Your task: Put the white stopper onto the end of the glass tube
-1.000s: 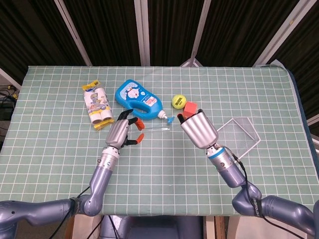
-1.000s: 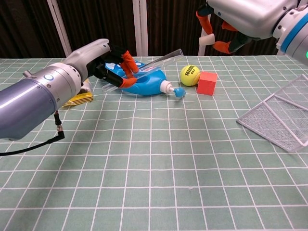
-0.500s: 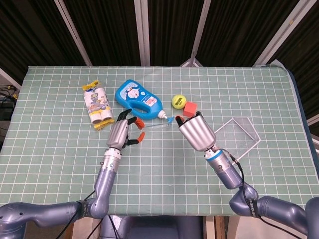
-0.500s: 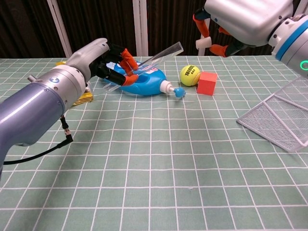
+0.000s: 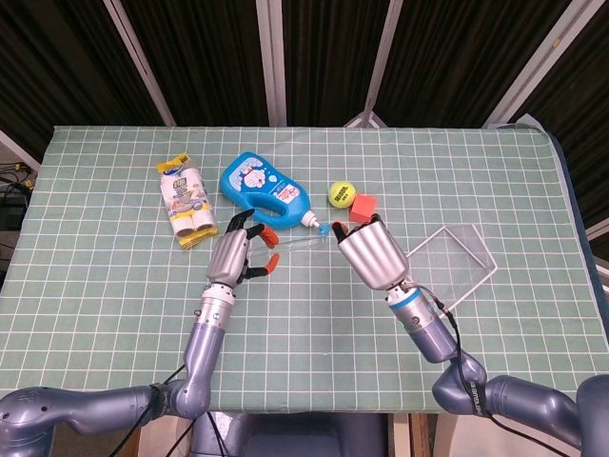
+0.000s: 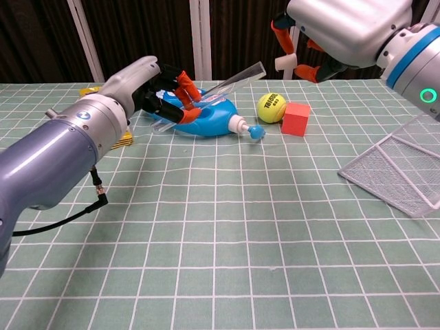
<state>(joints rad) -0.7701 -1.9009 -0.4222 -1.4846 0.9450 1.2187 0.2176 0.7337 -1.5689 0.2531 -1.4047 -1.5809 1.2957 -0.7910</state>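
Toward the rear left of the table (image 5: 114,286) lies a yellow packet (image 5: 186,203), and just right of it a blue bottle (image 5: 261,187) on its side. In front of these the left hand (image 5: 235,255) hangs above the cloth, fingers curled around the lower end of the glass tube (image 6: 230,78), which slants up and to the right with its open mouth free in the air. Thin glass is stiff, slick and brittle, so the hold wants to stay low on the shaft and gentle, with any push running along the tube rather than across it. Right of the mouth, close but apart, the right hand (image 6: 330,31) pinches the white stopper (image 6: 282,63) between fingertips, the other fingers loosely bent. The stopper looks small, light and probably a little yielding; holding it by its wider back end leaves the nose clear to enter. Beyond, a yellow ball (image 6: 271,107) touches a red cube (image 6: 296,118), and a wire tray (image 6: 399,168) sits near the right edge. Against the pictures a second back, the stopper has drifted left and slightly down toward the mouth, the tube tip has lifted a touch, and the rest has not stirred.
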